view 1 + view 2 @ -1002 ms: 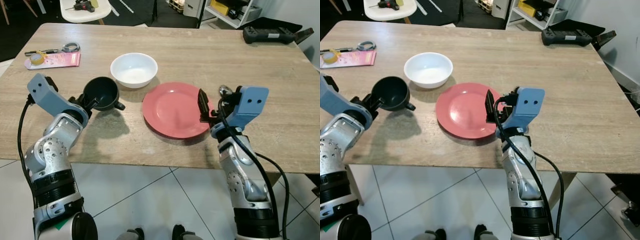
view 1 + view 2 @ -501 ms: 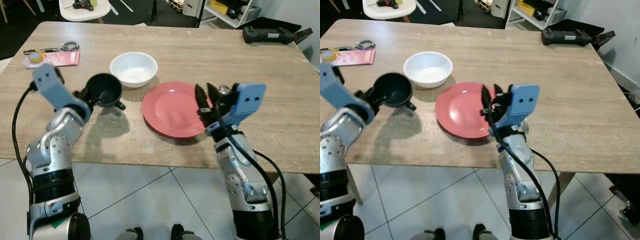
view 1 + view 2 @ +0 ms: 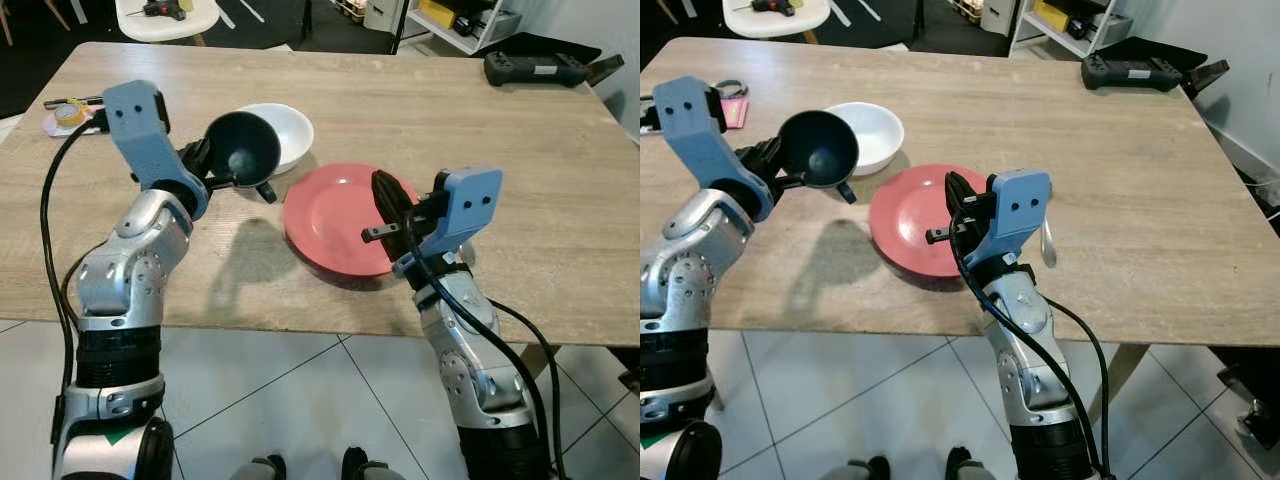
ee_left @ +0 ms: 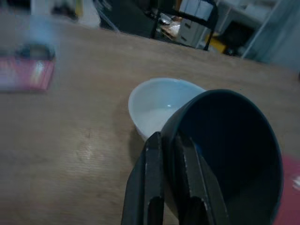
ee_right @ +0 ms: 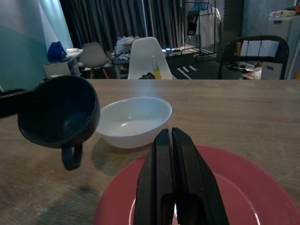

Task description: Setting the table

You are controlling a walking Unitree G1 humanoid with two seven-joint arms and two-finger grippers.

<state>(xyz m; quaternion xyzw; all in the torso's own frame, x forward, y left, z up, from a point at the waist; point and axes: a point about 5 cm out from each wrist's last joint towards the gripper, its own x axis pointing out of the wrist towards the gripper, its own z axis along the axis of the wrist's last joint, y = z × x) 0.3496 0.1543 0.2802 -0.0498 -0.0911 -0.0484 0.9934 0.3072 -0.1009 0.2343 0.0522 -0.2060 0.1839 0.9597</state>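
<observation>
The left gripper [image 3: 205,165] is clamped on the rim of a dark mug [image 3: 241,149], one black finger inside the wall and one outside, as the left wrist view shows [image 4: 161,187]. The mug hangs clear of the wooden table [image 3: 520,140], tipped on its side so that its mouth faces toward the robot and its handle points down. Just past the mug from this gripper sits a white bowl [image 3: 285,125], partly hidden behind the mug in the head views; the bowl rests upright on the table. The right gripper [image 3: 388,205] is raised over the near right part of a red plate [image 3: 335,220], its two black fingers pressed together with nothing visibly between them in the right wrist view [image 5: 173,187]. The plate lies flat on the table, directly under and ahead of this gripper, with the bowl beyond it and the mug off to the gripper's left. Just to the right of the right wrist a metal spoon [image 3: 1044,240] shows partly, the rest hidden by the arm. Far from both grippers, a black controller [image 3: 540,68] lies at the table's far right corner, and a pink booklet [image 3: 735,108] at its far left.
</observation>
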